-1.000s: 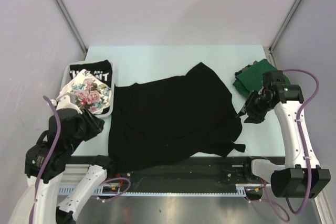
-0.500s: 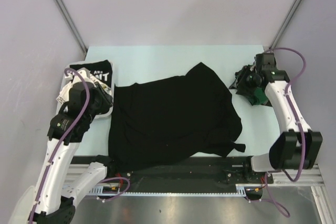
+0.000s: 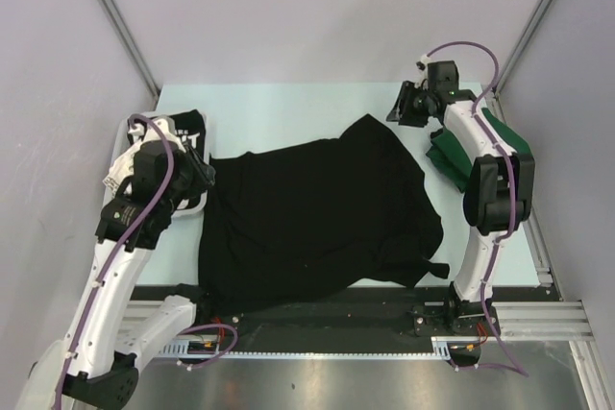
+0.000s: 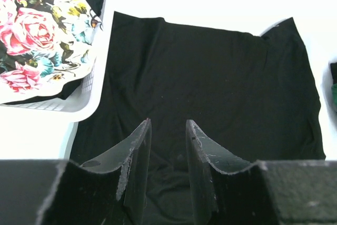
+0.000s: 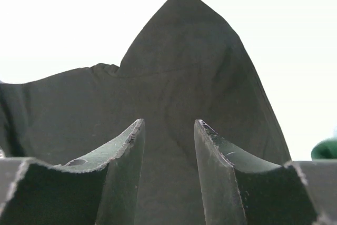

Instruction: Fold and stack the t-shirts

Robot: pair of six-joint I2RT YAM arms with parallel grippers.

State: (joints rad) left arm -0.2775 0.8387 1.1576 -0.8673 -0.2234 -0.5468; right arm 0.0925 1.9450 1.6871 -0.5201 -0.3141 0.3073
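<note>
Pale mint table (image 3: 288, 108) fills the space between grey walls, and the large plain black t-shirt (image 3: 317, 213) lies spread over most of it, rumpled along its near edge.

My left gripper (image 4: 167, 125) hovers over the shirt's left side. Its jaws are parted to a middling gap with nothing between them, and black cloth runs beneath and ahead of them. My right gripper (image 5: 169, 125) is just as empty but open wider. It faces the shirt's pointed far corner, which rises straight ahead beyond the fingertips.

I judge this cloth to be light, limp and thin. It should sag from any pinch and drag across the smooth top rather than lift as a sheet. I would take it at the edges, one corner per jaw, closing well down to catch the fabric and pulling outward to flatten it before folding.

Off to the left of my left jaws sits the white slatted basket (image 4: 52, 106). It holds the white floral-print shirt (image 4: 37, 40), bunched on top, and the black shirt with white lettering (image 3: 187, 132) at the far end.

The dark green shirt (image 3: 447, 158) lies in no container. It rests crumpled on the table to the right of my right jaws, partly hidden by that arm.
</note>
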